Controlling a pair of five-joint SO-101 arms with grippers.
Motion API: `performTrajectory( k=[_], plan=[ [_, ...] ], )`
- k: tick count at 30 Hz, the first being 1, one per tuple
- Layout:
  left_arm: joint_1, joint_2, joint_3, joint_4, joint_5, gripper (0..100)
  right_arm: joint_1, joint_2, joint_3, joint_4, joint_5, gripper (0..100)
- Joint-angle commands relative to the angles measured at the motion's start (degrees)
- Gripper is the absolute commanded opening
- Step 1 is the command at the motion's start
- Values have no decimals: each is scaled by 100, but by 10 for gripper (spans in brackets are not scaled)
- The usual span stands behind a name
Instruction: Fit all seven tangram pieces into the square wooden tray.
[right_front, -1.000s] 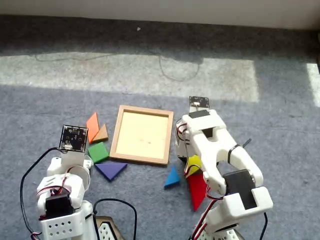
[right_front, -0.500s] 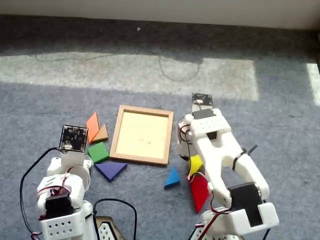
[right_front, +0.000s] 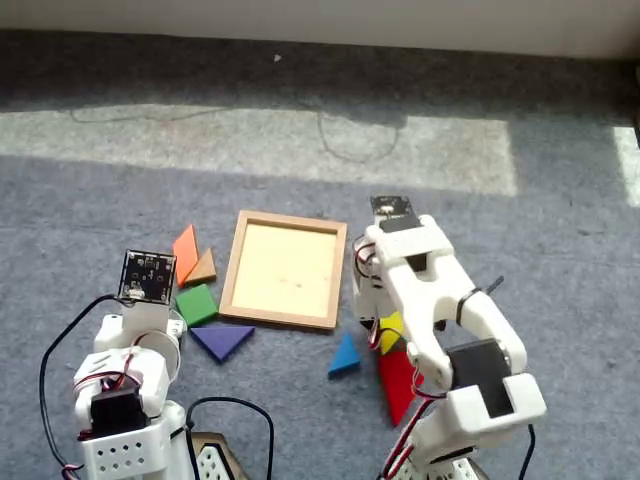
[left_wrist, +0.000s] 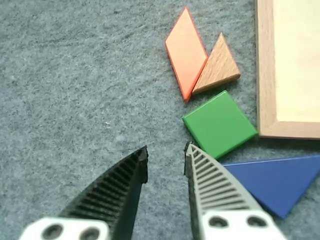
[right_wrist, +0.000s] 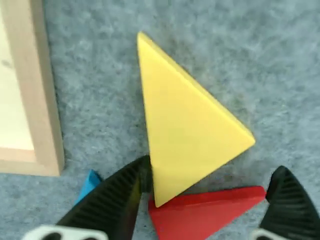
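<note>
on the left, the left claw (left_wrist: 166, 149) hangs low over bare grey carpet, its fingers a narrow gap apart and holding nothing, on an arm folded back close to its base. just beyond it lie the green square (left_wrist: 220, 123), the orange parallelogram (left_wrist: 186, 52) touching the plain wooden triangle (left_wrist: 217, 67), and the dark blue triangle (left_wrist: 277, 180), all beside the left rim of the tray (right_front: 285, 218), which holds no piece yet. right of the tray, the light blue triangle (right_front: 345, 356) lies near its corner. further right, the right claw (right_wrist: 212, 170) is spread wide around the lower corner of the yellow triangle (right_wrist: 185, 125), one finger just against its edge, nothing gripped. the yellow piece lies close beside the tray's right rim, its corner touching the red triangle (right_wrist: 200, 212). the risk, as i judge it: fingers closing on slanted edges may squeeze the flat triangle out sideways or spin it, and the near finger could drag the red piece along. the right arm reaches forward, its wrist tipped steeply down at the carpet.
</note>
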Motion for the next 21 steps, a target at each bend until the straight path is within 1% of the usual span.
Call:
performTrajectory(
  k=[1,5,12,14,18,21],
  plan=[
    [-57,-207,-22,-9,-62,148,84,453,-725,84,264,361],
    [-57,-207,-22,-9,-62,148,75,804,-1051,101,448,361],
    [-57,-207,-22,-9,-70,148,48,813,-1068,101,800,360],
    [-57,-207,-22,-9,-70,148,48,804,-1068,101,826,339],
    [-57,-207,-22,-9,-70,148,40,778,-1103,101,835,263],
    [-57,-207,-22,-9,-70,148,31,505,-1095,101,835,260]
  ],
)
